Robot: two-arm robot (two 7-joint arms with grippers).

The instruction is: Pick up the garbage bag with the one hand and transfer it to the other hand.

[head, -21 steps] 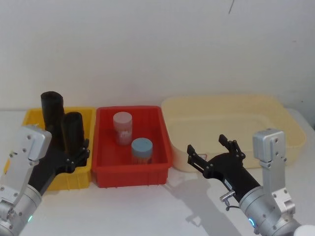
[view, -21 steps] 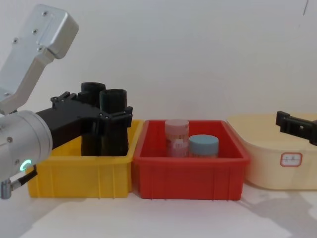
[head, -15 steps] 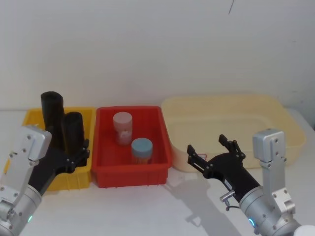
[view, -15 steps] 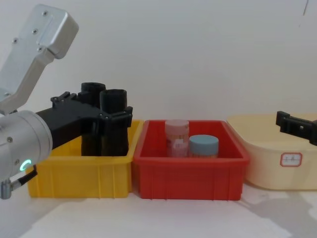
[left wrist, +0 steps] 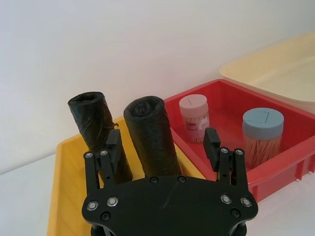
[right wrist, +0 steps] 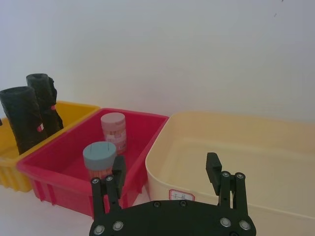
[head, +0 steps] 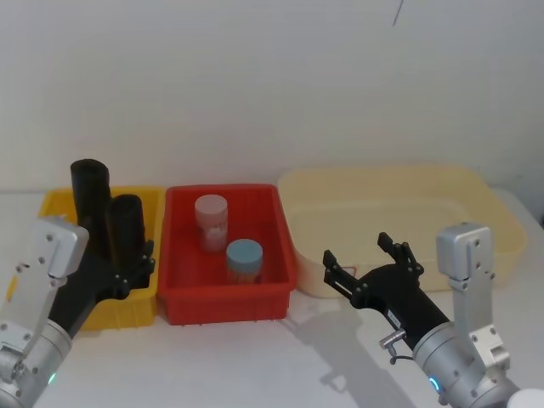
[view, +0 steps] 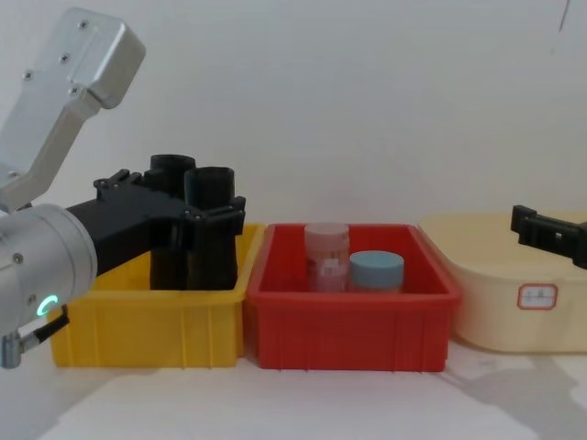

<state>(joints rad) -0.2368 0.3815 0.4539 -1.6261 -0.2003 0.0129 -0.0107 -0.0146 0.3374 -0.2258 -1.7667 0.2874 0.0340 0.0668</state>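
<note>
The garbage bag (left wrist: 150, 135) is the smoother black roll standing upright in the yellow bin (head: 59, 204), nearer to me than a wrinkled black roll (left wrist: 93, 125). It also appears in the head view (head: 125, 223) and chest view (view: 211, 229). My left gripper (left wrist: 162, 140), on the green-lit arm, is open, with one finger on each side of the bag and a gap at both sides; it sits at the bin's front right (head: 136, 268) (view: 174, 197). My right gripper (head: 357, 251) (right wrist: 165, 164) hovers open and empty in front of the cream tub.
A red bin (head: 183, 306) in the middle holds a pink-lidded jar (head: 212, 219) and a blue-lidded jar (head: 244, 257). A large cream tub (head: 501, 212) stands at the right. Bare white table lies in front of the bins.
</note>
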